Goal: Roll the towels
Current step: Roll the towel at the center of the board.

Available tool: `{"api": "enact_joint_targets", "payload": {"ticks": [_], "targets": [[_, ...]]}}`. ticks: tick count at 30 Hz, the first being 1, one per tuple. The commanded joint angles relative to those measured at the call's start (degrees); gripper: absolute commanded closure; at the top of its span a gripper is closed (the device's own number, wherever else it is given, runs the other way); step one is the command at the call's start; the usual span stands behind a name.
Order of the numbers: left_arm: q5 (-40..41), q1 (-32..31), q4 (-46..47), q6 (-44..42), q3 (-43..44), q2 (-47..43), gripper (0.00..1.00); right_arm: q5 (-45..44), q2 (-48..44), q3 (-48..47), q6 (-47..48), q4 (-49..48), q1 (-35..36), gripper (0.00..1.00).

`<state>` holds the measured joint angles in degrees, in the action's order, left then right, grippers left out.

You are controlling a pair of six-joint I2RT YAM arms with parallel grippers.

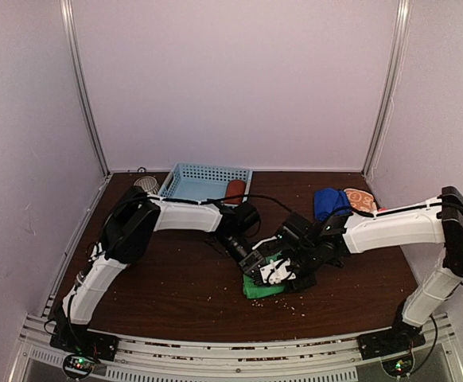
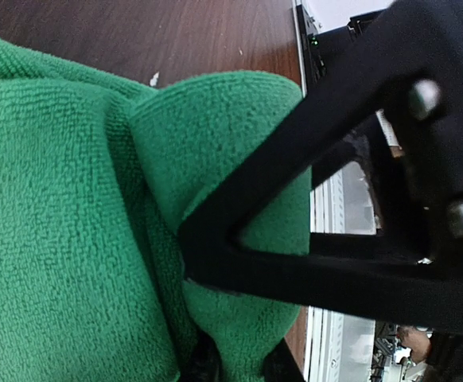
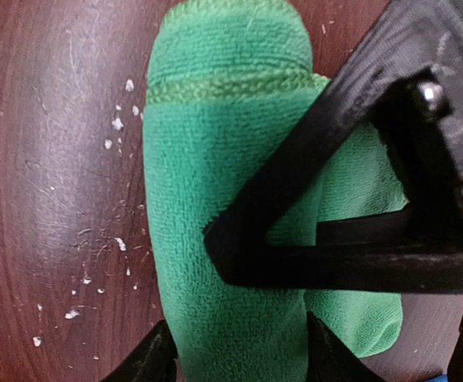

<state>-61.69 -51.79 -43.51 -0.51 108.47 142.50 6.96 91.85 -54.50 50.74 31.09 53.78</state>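
Green towel [image 1: 257, 289], crumb-flecked dark wood table [image 1: 176, 282], pale walls [image 1: 231, 79]

Pale lilac walls [image 1: 231, 79], 2 metal corner posts [image 1: 84, 87]; dark wood table [image 1: 176, 282], crumb-flecked; aluminium rail [image 1: 239, 351] at near edge.

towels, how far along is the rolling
Done: rust-red towel lies rolled in the basket. In hand: green towel, partly rolled, left gripper pinching a fold, right gripper straddling it. To do: blue towel and orange patterned towel lie piled at the back right.
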Motion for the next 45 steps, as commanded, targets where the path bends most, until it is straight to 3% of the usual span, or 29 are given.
{"api": "enact_joint_targets", "payload": {"ticks": [1,5,8,10,22,24,26,29,32,35,39,45], "targets": [[9.6,-0.1,-2.7,0.1,-3.7,1.4,0.92,-2.7,1.6,1.1,0.2,-0.3,0.5,0.55],[13.5,0.5,2.0,2.2,-7.3,-3.6,0.81,-1.3,2.1,2.1,-0.6,1.0,0.0,0.70],[21.1,1.1,10.0,6.0,-13.4,-10.7,0.66,2.4,3.3,1.4,-1.7,3.4,-1.7,0.78],[25.9,1.7,16.6,8.1,-19.0,-16.4,0.63,4.9,4.3,0.4,-2.3,5.4,-3.3,0.82],[54.1,1.8,38.0,10.5,-43.3,-44.6,0.58,25.1,19.6,-14.5,-3.5,21.7,-18.0,0.85],[57.0,-0.1,43.9,7.9,-47.9,-49.7,0.56,27.6,24.0,-18.0,-3.1,25.6,-19.9,0.85],[59.3,-5.0,49.1,-1.4,-51.8,-54.5,0.48,29.4,28.0,-21.6,-2.9,29.6,-21.0,0.85],[61.7,-10.3,47.2,-8.4,-49.9,-52.2,0.40,32.0,33.8,-26.4,-2.4,36.9,-22.3,0.85],[62.8,-14.2,41.7,-13.9,-44.1,-46.2,0.42,34.1,37.7,-29.7,-1.5,41.7,-22.8,0.85],[69.3,-20.0,38.1,-23.2,-39.6,-40.3,0.43,33.1,38.2,-29.9,-3.3,40.3,-22.8,0.85],[74.5,-21.6,32.7,-26.2,-31.6,-31.2,0.43,32.3,38.0,-30.1,-4.4,39.6,-22.8,0.85],[79.2,-21.8,33.7,-30.6,-28.5,-26.6,0.42,32.8,37.8,-30.1,-4.8,39.3,-22.8,0.85]]}}
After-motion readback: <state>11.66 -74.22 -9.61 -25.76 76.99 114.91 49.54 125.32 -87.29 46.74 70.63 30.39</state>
